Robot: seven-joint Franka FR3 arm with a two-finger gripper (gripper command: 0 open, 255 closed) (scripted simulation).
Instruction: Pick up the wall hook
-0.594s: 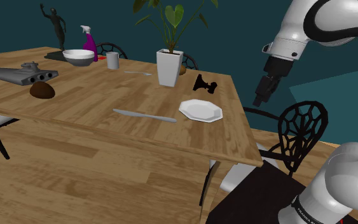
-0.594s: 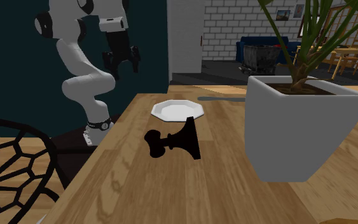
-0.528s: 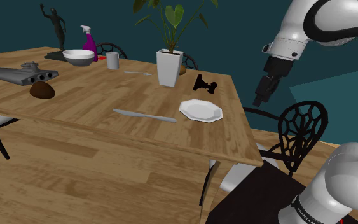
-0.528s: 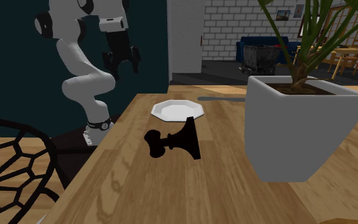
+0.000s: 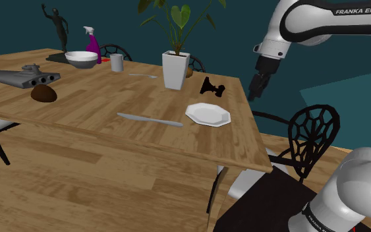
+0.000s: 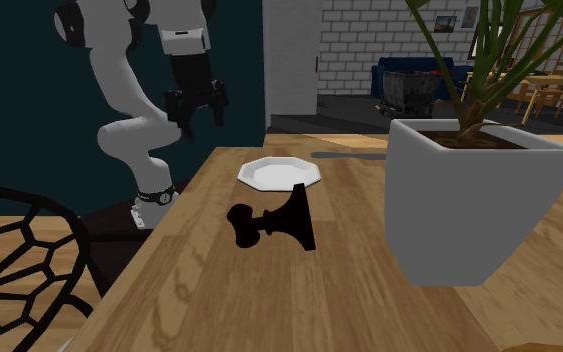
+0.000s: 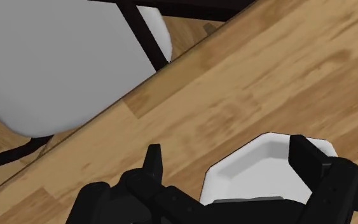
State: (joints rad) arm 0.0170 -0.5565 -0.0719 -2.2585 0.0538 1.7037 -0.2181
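- Table (image 5: 111,112): this wooden top is your work surface. The wall hook (image 5: 211,86) lies near the edge on the arm's side, so come in over that edge.
- Arm (image 5: 322,16): it hangs high, over the table near the plate. I'd carry it across to the hook before you descend.
- Planter (image 5: 175,69): white, and close to the hook on its far side. Keep your wrist clear of the leaves.
- Plate (image 5: 208,114): white, near the hook but apart from it. The wrist view looks down on it, so I judge you're aimed short of the target.
- Hook: black, lying on its side between planter and plate, with a flared base at one end and a knob at the other. Closing across the narrow neck looks safest.
- Gripper (image 5: 251,92): the fingers stand wide apart and hold nothing.
- Lettering (image 5: 362,11): "FRANKA EMIKA" on the upper arm. You'll find "FRANKA" on the arm's base too.
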